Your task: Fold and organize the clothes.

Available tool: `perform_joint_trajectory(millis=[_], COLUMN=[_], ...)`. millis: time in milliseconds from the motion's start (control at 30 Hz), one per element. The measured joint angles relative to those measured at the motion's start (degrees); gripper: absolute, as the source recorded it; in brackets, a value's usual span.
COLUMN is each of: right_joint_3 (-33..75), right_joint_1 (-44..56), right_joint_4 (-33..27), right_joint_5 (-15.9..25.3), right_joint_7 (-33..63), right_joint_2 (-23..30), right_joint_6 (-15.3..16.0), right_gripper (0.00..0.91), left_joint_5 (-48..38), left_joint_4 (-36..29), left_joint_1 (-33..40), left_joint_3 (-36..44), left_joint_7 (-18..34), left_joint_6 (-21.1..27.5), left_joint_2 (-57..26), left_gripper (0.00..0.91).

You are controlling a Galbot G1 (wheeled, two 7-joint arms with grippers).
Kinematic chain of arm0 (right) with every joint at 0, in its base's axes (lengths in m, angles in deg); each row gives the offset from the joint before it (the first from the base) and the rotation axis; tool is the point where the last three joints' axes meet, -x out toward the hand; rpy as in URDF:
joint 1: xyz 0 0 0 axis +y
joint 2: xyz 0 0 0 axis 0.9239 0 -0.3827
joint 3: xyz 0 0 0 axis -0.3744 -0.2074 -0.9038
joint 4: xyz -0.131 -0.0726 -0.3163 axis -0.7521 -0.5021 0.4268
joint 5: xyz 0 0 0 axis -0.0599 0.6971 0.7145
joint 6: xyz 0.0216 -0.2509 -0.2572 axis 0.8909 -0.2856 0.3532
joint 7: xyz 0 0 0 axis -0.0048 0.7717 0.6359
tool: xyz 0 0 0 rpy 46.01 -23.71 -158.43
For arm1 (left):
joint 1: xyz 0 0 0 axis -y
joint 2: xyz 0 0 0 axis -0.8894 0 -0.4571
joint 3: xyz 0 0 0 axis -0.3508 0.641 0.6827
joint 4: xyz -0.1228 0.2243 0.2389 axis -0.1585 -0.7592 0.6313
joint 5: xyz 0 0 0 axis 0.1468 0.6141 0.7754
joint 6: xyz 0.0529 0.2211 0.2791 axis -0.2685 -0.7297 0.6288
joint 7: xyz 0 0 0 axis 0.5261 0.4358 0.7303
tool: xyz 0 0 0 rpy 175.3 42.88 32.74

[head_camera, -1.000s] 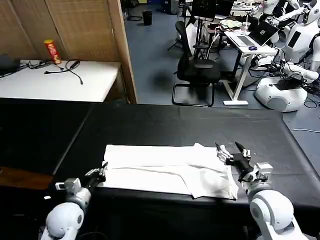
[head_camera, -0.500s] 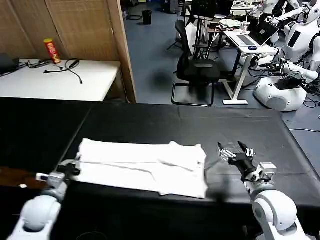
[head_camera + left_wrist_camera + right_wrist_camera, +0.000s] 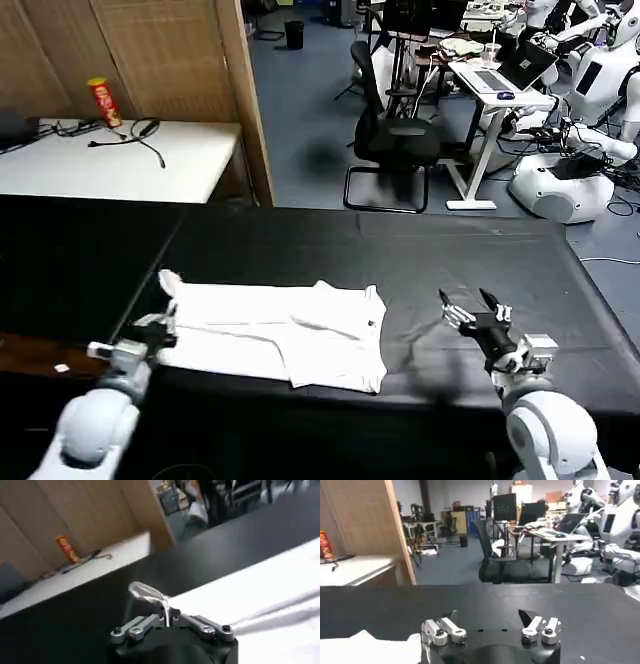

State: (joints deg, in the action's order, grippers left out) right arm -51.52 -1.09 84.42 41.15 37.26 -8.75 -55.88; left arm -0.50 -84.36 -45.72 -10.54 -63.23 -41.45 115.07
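The clothes, a folded white T-shirt [image 3: 280,330], lie on the left half of the black table [image 3: 480,260], with no print visible. My left gripper [image 3: 163,323] is at the shirt's left edge and is shut on a pinch of white fabric [image 3: 150,592], which rises between its fingers [image 3: 167,612]. The rest of the shirt [image 3: 260,592] stretches away from it. Right of the shirt, my right gripper [image 3: 476,308] hovers open over bare black tabletop, apart from the cloth. In the right wrist view its jaws [image 3: 489,616] stand wide with nothing between them, and a shirt corner [image 3: 365,647] lies off to one side.
A white side table [image 3: 110,160] with a red can [image 3: 104,103] and cables stands at the back left, beside a wooden partition [image 3: 245,100]. An office chair [image 3: 395,135], desks and other robots [image 3: 570,170] stand behind the black table.
The left gripper has dragged the shirt leftward across the table, holding its left edge. The right gripper, open throughout, no longer touches the cloth, and the gap between them has widened.
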Motion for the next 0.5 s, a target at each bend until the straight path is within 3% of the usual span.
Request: perform_joint_trajectory(millis=[167, 500], right_joint_3=[1.26, 0.62], right_joint_1=[1.56, 2.42], right_joint_4=[0.30, -0.72], right_joint_5=[0.40, 2.76], right_joint_7=[-0.01, -0.16], right_joint_2=[0.04, 2.11], right_joint_6=[0.00, -0.29], right_gripper=[0.878, 0.878], left_joint_5=[-3.23, -22.74], left_joint_4=[-2.48, -3.92], left_joint_1=[0.92, 4.66], left_joint_3=[7.20, 17.24], left_joint_7=[1.83, 6.00], left_joint_6=[2.31, 7.38], left_joint_2=[4.42, 12.19], left_gripper=[0.000, 0.000])
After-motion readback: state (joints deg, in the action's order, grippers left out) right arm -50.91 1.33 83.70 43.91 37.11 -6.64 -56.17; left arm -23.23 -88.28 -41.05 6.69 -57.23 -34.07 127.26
